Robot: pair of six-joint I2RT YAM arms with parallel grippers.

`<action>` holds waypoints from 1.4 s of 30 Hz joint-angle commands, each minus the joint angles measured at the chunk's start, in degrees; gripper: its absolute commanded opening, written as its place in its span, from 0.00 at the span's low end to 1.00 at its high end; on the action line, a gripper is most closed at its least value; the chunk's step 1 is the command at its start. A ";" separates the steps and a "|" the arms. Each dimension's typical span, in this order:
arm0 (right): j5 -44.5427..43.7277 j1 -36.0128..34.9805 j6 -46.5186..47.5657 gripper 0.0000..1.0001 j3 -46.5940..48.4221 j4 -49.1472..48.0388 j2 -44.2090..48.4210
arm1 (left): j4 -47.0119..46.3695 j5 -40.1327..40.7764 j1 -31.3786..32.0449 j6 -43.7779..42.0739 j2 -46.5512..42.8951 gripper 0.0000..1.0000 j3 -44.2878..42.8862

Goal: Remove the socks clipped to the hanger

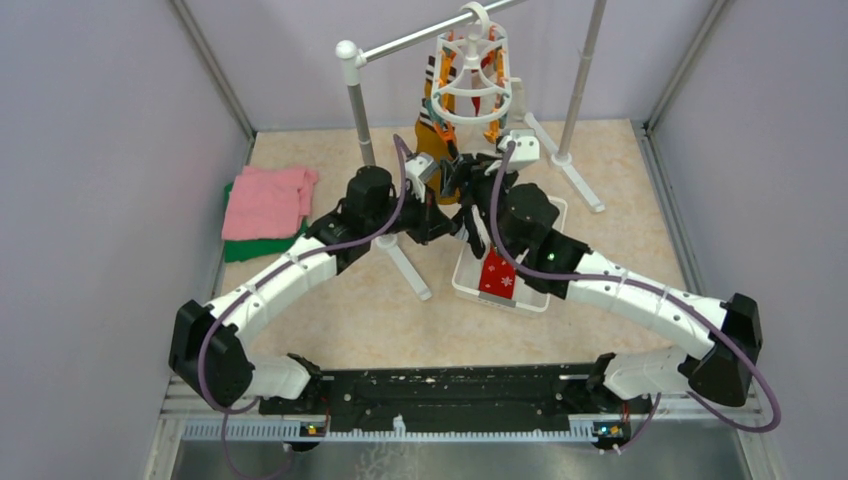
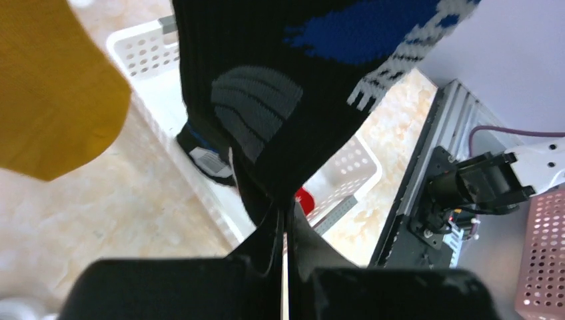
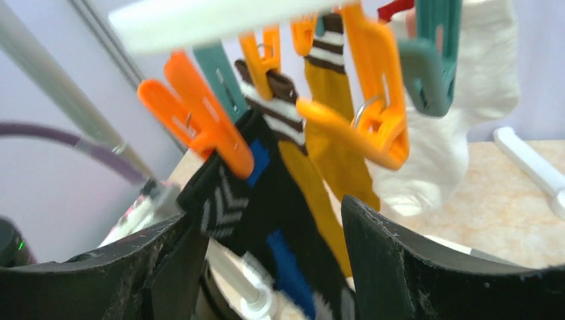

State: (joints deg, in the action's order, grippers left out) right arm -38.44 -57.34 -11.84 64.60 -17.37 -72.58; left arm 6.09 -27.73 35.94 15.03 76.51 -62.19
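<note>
The white oval hanger (image 1: 472, 75) hangs from the rack's bar with orange and teal clips. A black sock (image 2: 280, 93) with blue and grey patches hangs from an orange clip (image 3: 200, 117). My left gripper (image 2: 285, 210) is shut on the black sock's lower end; in the top view the left gripper (image 1: 448, 187) sits below the hanger. My right gripper (image 3: 266, 227) is open, its fingers (image 3: 400, 260) either side of the same black sock (image 3: 256, 207), just under the clip. Mustard-yellow socks (image 3: 333, 100) and a white sock (image 3: 460, 100) stay clipped. A red sock (image 1: 497, 272) lies in the white basket (image 1: 545, 300).
The grey-and-white pole rack (image 1: 360, 110) stands around the hanger, its feet spread on the floor (image 1: 410, 270). Folded pink cloth (image 1: 265, 200) lies on green cloth (image 1: 250, 250) at the left. Walls close in on both sides.
</note>
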 commanded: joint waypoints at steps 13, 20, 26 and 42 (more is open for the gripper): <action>6.28 0.31 -2.64 0.75 9.90 -10.71 -3.61 | 1.24 -7.35 2.90 0.44 -1.04 0.00 3.65; 3.51 0.34 1.06 0.71 12.58 -8.13 -5.20 | 1.80 -6.19 2.82 -0.94 -1.37 0.00 2.51; 1.20 0.41 6.57 0.69 13.70 -6.32 -6.29 | 2.43 -4.84 2.90 -1.66 -0.66 0.00 0.92; -3.95 0.47 15.23 0.51 12.27 -14.52 -9.28 | 2.95 -4.44 3.34 -2.88 -0.64 0.00 0.56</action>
State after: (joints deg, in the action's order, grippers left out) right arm -40.66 -56.62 0.30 76.18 -25.43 -82.28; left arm 9.74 -32.08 38.89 13.32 76.40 -59.90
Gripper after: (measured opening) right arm 0.544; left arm 0.009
